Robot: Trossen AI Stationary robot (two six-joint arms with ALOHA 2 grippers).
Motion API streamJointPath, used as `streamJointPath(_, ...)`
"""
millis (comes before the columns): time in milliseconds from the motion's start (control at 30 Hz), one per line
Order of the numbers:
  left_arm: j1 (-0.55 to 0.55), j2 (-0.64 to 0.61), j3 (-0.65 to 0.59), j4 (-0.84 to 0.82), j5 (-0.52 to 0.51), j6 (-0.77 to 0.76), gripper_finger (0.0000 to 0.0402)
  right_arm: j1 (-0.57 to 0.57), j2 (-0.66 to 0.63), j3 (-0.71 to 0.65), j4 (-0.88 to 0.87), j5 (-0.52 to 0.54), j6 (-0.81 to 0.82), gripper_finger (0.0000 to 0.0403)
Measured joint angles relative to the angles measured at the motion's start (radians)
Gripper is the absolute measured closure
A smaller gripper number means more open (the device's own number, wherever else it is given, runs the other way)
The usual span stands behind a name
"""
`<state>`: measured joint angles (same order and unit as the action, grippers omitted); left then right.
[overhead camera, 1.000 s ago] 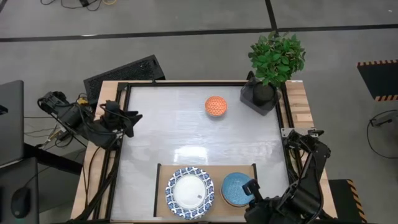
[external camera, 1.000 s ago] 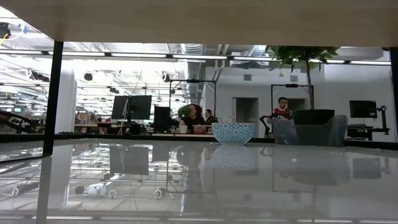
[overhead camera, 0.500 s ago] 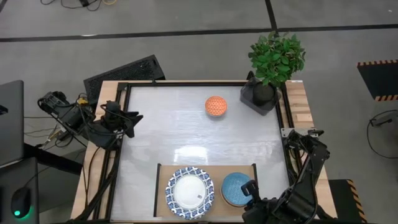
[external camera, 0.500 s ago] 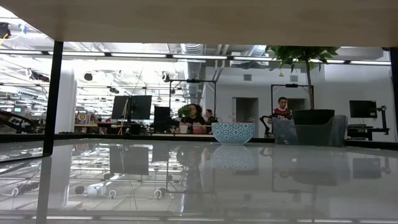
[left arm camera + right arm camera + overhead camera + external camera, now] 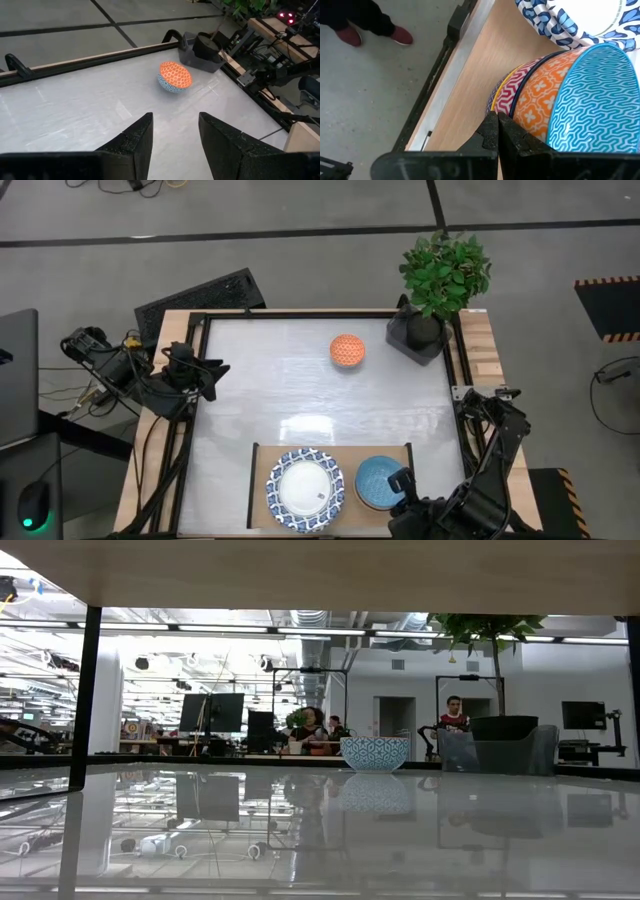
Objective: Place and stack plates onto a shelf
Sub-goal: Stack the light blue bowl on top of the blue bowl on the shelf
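Observation:
A stack of blue-and-white-rimmed plates [image 5: 305, 490] lies on the left half of the light-wood shelf [image 5: 350, 455] at the table's near edge. How many plates it holds does not show. Its rim [image 5: 570, 20] also appears in the right wrist view. Beside it on the shelf stands a stack of bowls [image 5: 378, 485] with a turquoise one on top. My right gripper [image 5: 398, 480] is shut, low at the right side of that bowl stack [image 5: 580, 100]. My left gripper [image 5: 175, 125] waits open at the table's left edge [image 5: 200, 370]. My right gripper [image 5: 498, 120] has its shut fingertips close against the side of the lower, red-patterned bowl [image 5: 502, 97], coming steeply down from the table's right. Whether they touch it, I cannot tell.
A bowl, orange inside and blue outside [image 5: 347, 350], stands on the far part of the table. A potted plant [image 5: 440, 290] fills the far right corner. Black rails [image 5: 205, 410] frame the tabletop. The low view shows the bowl [image 5: 374, 753] and people in the room behind.
My right gripper has edged a little toward the table's left, closer to the bowl stack, staying shut. Nothing else has moved.

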<state>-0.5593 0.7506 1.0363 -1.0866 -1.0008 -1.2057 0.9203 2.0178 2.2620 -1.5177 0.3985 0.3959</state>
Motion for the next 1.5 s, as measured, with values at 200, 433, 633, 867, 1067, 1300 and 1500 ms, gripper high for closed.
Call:
streamJointPath(200, 0.000, 0.000, 0.000, 0.000, 0.000, 0.000, 0.0258, -0.002, -0.001, -0.043, 0.007, -0.001, 0.014, 0.0386)
streamJointPath(433, 0.000, 0.002, 0.000, 0.000, 0.000, -0.010, 0.0258, -0.005, 0.000, -0.080, 0.012, -0.002, 0.070, 0.0382)
streamJointPath(633, 0.000, 0.002, 0.000, 0.000, 0.000, -0.010, 0.0258, 0.014, -0.003, -0.051, 0.013, 0.010, 0.078, 0.0382)
streamJointPath(867, 0.000, 0.002, 0.000, 0.000, -0.001, -0.008, 0.0258, 0.029, -0.005, -0.027, 0.014, 0.088, 0.121, 0.0382)
streamJointPath(1067, 0.000, 0.002, 0.000, 0.000, 0.000, -0.010, 0.0258, 0.026, -0.001, -0.027, 0.011, 0.101, 0.121, 0.0383)
streamJointPath(1300, 0.000, 0.002, 0.000, 0.000, 0.000, -0.013, 0.0258, 0.029, -0.001, -0.027, -0.005, 0.127, 0.121, 0.0383)
streamJointPath(1500, 0.000, 0.002, 0.000, 0.000, 0.000, -0.021, 0.0258, 0.020, -0.002, -0.040, -0.012, 0.127, 0.124, 0.0383)
